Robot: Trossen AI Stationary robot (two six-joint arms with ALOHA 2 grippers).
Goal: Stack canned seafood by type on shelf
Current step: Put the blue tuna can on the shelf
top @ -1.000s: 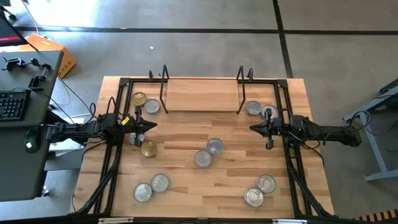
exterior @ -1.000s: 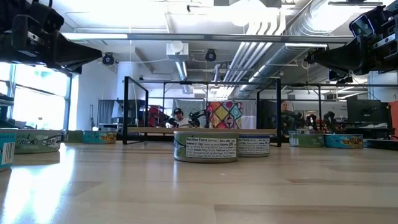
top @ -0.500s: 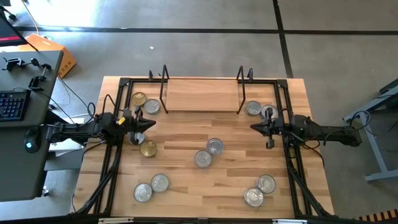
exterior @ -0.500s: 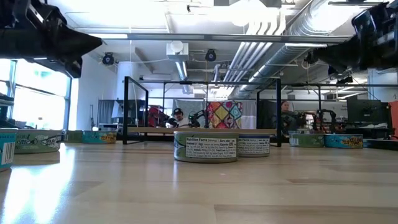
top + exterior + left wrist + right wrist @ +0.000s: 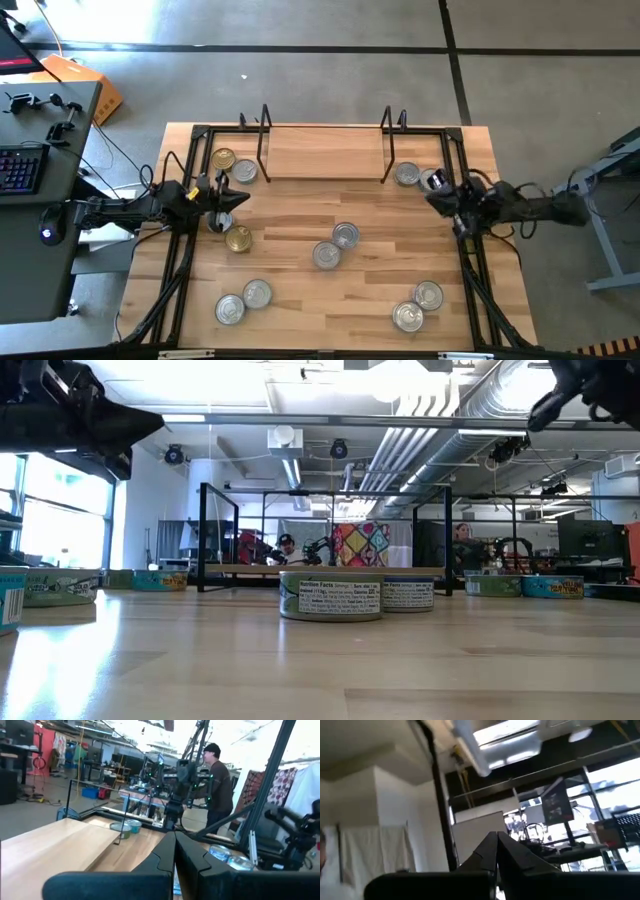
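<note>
Left gripper [image 5: 174,851], jaws closed together, points across the counter [image 5: 45,845] toward two tins [image 5: 126,827] and a standing person [image 5: 218,782].

Grey concrete floor [image 5: 300,70] crossed by dark lines; a dark desk [image 5: 40,150] with keyboard [image 5: 22,168] nearby. Exposed ducts [image 5: 440,420] run overhead, bright windows [image 5: 60,510] beyond.

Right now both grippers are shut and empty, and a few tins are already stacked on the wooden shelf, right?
Not quite. The high view shows the shelf bare: every tin, like the gold-lidded tin, sits on the tabletop. The left gripper and right gripper are indeed shut and empty.
</note>
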